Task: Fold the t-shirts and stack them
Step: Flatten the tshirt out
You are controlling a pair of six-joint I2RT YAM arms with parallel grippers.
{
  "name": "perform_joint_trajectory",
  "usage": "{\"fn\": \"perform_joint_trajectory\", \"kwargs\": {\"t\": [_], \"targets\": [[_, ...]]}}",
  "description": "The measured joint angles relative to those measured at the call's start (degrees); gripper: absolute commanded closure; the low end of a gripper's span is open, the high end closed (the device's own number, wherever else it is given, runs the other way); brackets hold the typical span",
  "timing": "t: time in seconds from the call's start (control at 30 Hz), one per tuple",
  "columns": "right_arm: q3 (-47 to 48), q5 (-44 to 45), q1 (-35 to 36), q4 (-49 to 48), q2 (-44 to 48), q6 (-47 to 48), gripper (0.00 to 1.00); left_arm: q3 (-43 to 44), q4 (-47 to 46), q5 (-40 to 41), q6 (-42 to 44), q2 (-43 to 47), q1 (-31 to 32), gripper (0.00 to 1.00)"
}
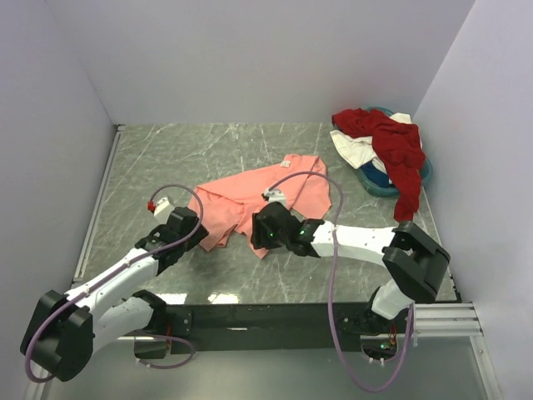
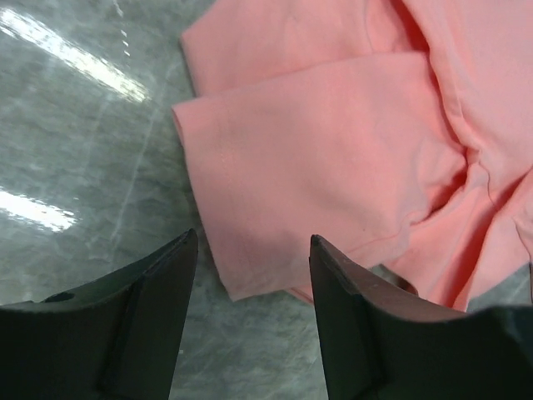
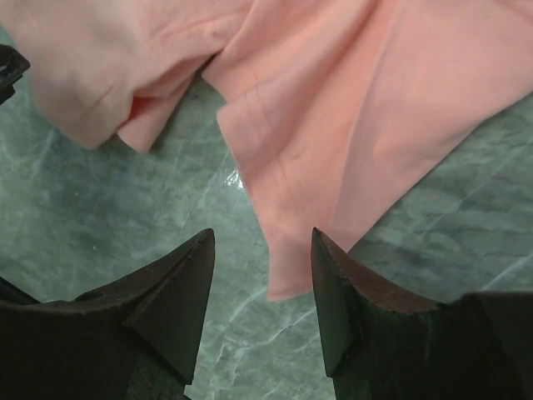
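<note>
Ahead of left hand (image 2: 253, 242), salmon-pink t-shirt (image 2: 333, 150)

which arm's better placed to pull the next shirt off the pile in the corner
Right, probably. The pile sits far right, on that arm's side, and the right gripper is nearer it than the left gripper. Both hover open at the pink shirt.

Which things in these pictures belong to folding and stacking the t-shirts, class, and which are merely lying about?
Belong to the job:
salmon-pink t-shirt
dark red t-shirt
white t-shirt
dark blue t-shirt

Merely there:
marble table
purple cables
white walls
</note>
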State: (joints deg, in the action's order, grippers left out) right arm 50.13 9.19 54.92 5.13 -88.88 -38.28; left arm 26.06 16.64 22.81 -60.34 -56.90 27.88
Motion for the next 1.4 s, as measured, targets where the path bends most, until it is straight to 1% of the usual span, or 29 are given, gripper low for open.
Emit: {"fn": "perform_joint_trajectory", "kwargs": {"t": [0.17, 0.3, 0.47, 0.57, 0.73, 0.9, 1.07, 1.23, 1.27, 1.4], "targets": [[0.24, 3.02, 2.82, 0.7, -2.36, -1.49, 0.44, -1.66, -4.52, -4.31, 0.66, -1.9, -0.04, 0.42], [0.15, 5.79, 3.48, 1.73, -2.54, -2.6, 0.44, -2.47, -7.5, -7.13, 1.07, -4.5, -0.07, 0.48], [-1.31, 8.33, 3.69, 1.99, -2.1, -3.5, 0.44, -2.67, -9.01, -8.44, 1.16, -6.14, -0.04, 0.53], [-2.38, 8.83, 3.72, 2.1, -1.97, -4.11, 0.44, -2.97, -9.53, -8.59, 1.22, -6.14, -0.04, 0.59], [-2.91, 8.96, 3.72, 2.14, -1.97, -4.66, 0.44, -3.96, -9.29, -8.72, 1.36, -4.44, -0.04, 0.58], [-2.91, 9.03, 3.72, 2.08, -2.01, -5.03, 0.44, -4.31, -7.37, -8.87, 1.7, 0.17, -0.04, 0.56], [-2.91, 8.92, 3.72, 1.44, -2.95, -5.55, 0.52, -4.48, -7.26, -9.75, 2.45, 2.54, -0.04, 0.55], [-2.91, 8.63, 3.72, 1.29, -4.35, -5.75, 0.61, -6.49, -7.19, -10.97, 2.45, 2.34, -0.04, 0.54], [-2.91, 8.61, 3.72, 1.25, -4.37, -5.77, 0.65, -6.73, -7.17, -11.02, 2.43, 2.14, -0.04, 0.54], [-2.91, 8.52, 3.72, 0.87, -4.37, -5.75, 0.72, -7.32, -7.23, -11.5, 2.4, 1.11, -0.04, 0.53]]}}
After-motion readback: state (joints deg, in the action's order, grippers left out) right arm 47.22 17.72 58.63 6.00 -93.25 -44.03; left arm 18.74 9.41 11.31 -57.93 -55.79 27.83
